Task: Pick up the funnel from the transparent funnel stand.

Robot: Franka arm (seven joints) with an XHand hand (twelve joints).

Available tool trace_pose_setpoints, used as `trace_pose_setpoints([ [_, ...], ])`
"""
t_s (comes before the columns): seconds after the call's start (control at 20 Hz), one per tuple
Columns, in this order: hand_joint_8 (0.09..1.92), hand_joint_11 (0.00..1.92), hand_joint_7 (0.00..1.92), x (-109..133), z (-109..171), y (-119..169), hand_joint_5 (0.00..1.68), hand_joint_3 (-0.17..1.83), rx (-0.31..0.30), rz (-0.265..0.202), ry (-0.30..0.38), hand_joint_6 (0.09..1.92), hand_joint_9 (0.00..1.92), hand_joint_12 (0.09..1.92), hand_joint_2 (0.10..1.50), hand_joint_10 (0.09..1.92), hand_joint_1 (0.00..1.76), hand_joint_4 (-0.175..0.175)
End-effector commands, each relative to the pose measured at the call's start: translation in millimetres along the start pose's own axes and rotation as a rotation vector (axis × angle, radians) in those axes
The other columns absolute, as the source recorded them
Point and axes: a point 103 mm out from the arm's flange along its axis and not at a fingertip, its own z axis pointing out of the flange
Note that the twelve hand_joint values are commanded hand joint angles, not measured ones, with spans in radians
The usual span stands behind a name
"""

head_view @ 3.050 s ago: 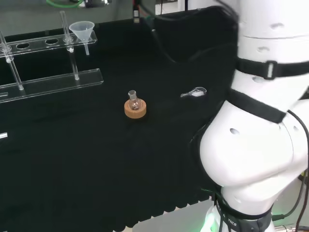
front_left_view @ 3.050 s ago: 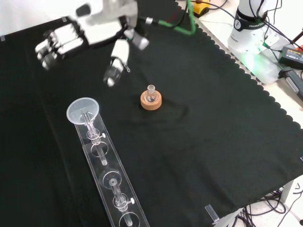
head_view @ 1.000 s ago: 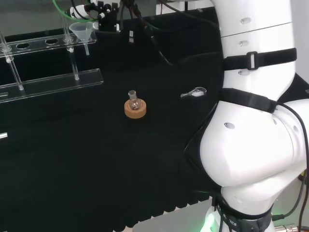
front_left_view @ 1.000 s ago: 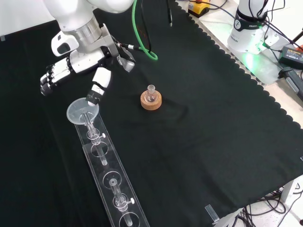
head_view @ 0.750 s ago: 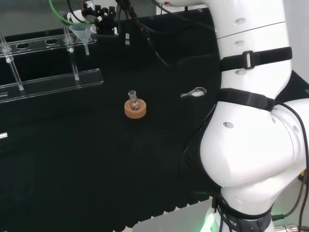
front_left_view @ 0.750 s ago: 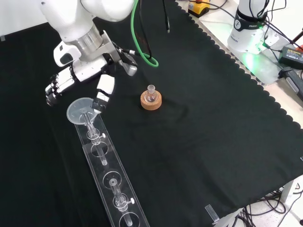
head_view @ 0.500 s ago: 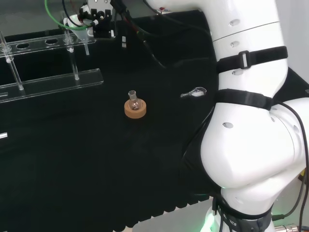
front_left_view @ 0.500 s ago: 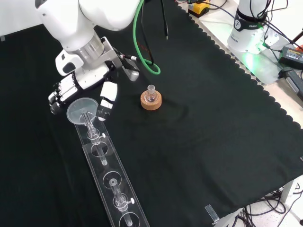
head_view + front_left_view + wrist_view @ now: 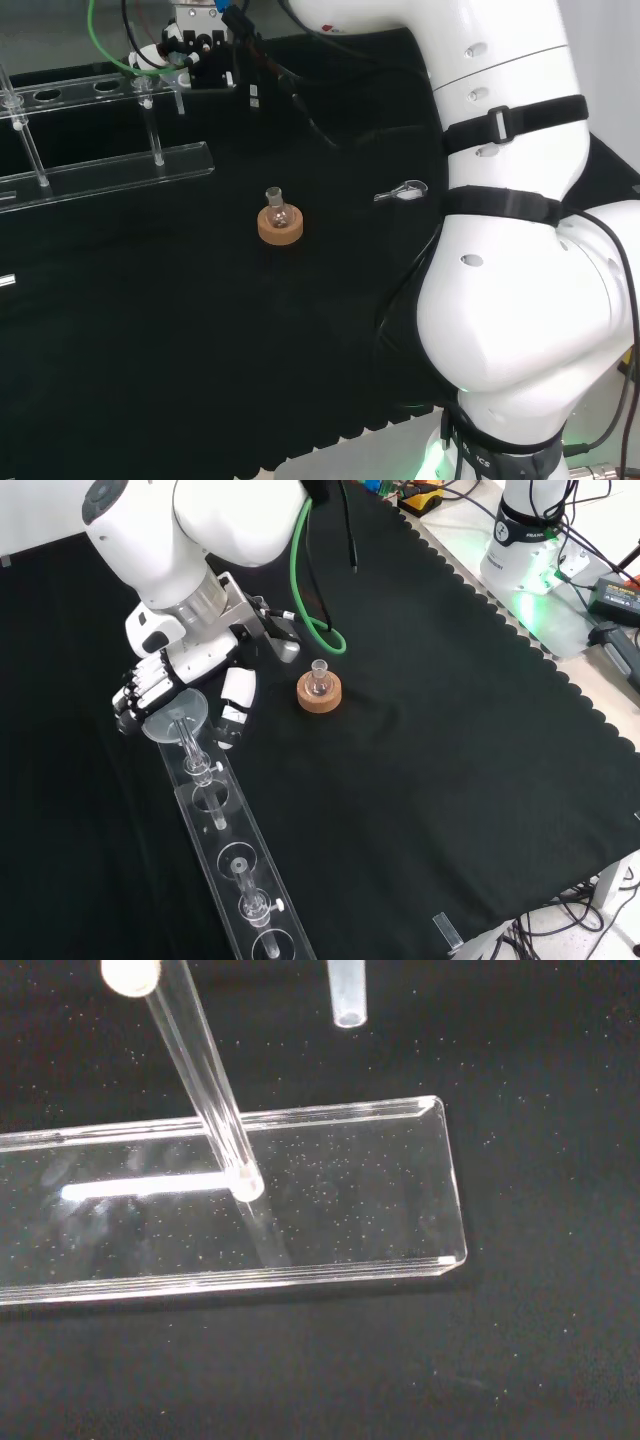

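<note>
The long clear plastic funnel stand [image 9: 232, 865] is lying beyond the cork ring, and the small translucent cone-shaped funnel [image 9: 174, 712] is still sitting in its far end hole. The black and white hand [image 9: 160, 683] has come down around it, fingers and thumb spread either side (not yet pinching), where three seconds ago it was hovering well above.

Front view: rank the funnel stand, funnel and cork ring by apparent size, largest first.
1. funnel stand, by far the longest.
2. funnel, with its mouth a bit wider than the ring.
3. cork ring, though it is close to the funnel, so their order is unsure.
</note>
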Motion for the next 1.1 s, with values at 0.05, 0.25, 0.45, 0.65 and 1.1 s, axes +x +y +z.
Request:
trace_pose_setpoints([
  [0.05,0.09,0.26,0.02,-2.5,1.9,5.4,0.01,0.01,-0.091,0.009,-0.045,0.09,0.01,1.55,0.81,0.75,0.07,0.031],
  [0.25,0.65,0.5,0.05,-4.8,0.6,7.4,0.17,0.0,-0.189,0.006,-0.071,0.09,0.2,1.45,0.82,1.05,0.08,-0.006],
  [0.45,1.09,0.67,0.19,-6.5,1.2,8.6,0.33,0.01,-0.283,-0.009,-0.087,0.09,0.46,1.38,0.83,1.1,0.11,-0.052],
  [0.65,1.16,0.77,0.31,-5.0,2.0,10.8,0.4,0.02,-0.333,-0.011,-0.091,0.09,0.63,1.37,0.85,1.14,0.14,-0.09],
  [1.1,1.36,1.34,0.62,0.9,-0.3,10.9,0.4,0.08,-0.416,-0.002,-0.139,0.28,1.12,1.12,0.96,1.19,0.5,-0.175],
])
